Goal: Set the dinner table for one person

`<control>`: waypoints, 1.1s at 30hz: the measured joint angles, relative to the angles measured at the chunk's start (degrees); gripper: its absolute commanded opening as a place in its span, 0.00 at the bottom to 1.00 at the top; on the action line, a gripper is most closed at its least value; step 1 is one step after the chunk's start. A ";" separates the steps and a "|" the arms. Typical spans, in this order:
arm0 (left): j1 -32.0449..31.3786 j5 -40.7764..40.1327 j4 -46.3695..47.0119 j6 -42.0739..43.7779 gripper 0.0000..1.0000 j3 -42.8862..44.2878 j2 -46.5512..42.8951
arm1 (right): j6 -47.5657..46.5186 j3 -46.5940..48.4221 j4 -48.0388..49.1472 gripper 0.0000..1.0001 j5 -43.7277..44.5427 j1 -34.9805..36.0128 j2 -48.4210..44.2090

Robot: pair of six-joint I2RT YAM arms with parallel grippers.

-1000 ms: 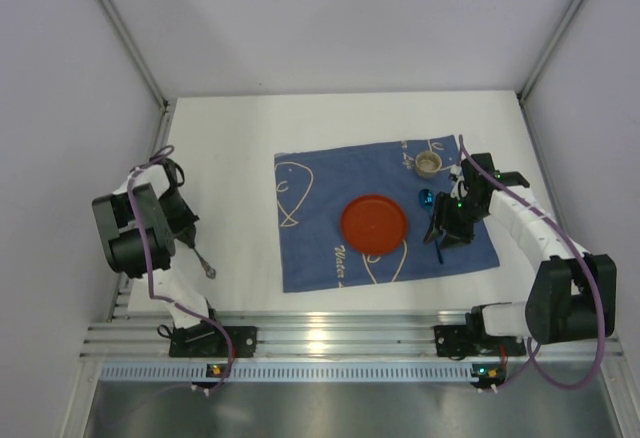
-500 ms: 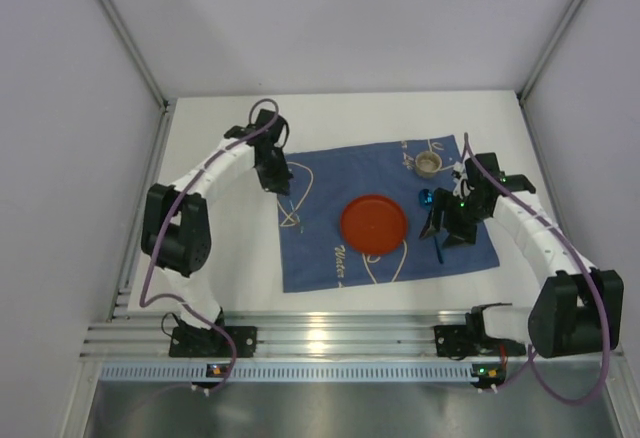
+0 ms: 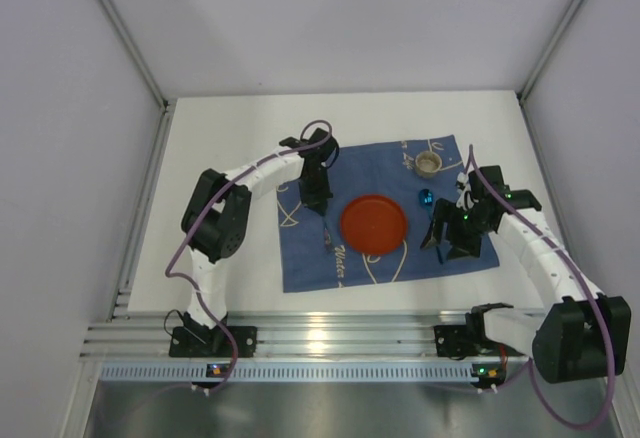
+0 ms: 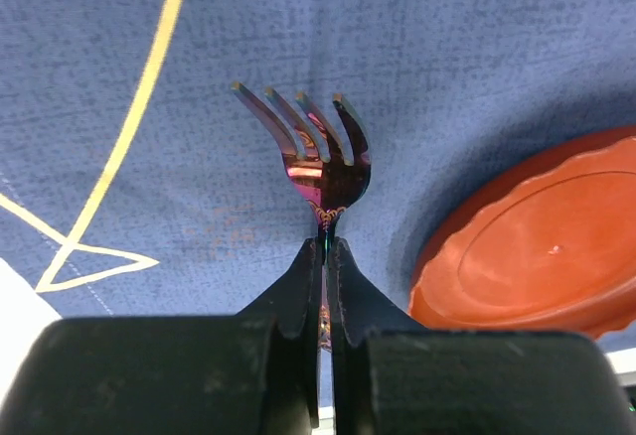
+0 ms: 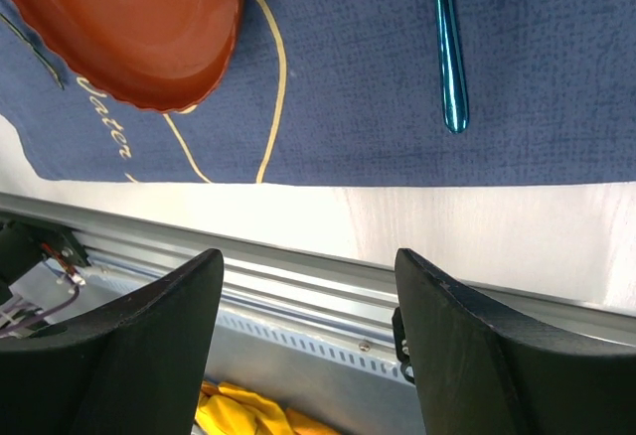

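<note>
Gripping an iridescent fork (image 4: 323, 172) by its handle, our left gripper (image 4: 325, 244) holds it over the blue cloth (image 4: 447, 58) on the white dinner table (image 3: 220, 138), just left of the red plate (image 4: 537, 246), tines pointing away from the wrist. Our right gripper (image 5: 308, 266) stands open near the teal spoon (image 5: 449, 48).

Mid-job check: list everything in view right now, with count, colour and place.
dinner table: one, white, beneath everything
cloth: one, blue with pale line drawings, middle-right of the table
plate: one, red-orange, centre of the cloth
cup: one, beige, cloth's far right corner
spoon: one, shiny blue, on the cloth right of the plate
fork: one, iridescent purple, held above the cloth left of the plate
rail: one, ribbed silver, near edge
left end effector: black, shut on the fork
right end effector: black, open, empty, over the spoon's handle
</note>
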 measured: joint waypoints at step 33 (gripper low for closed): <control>-2.29 -13.64 -0.66 7.45 0.77 -8.09 -20.02 | -0.48 0.48 -1.14 1.00 -0.13 0.00 -5.55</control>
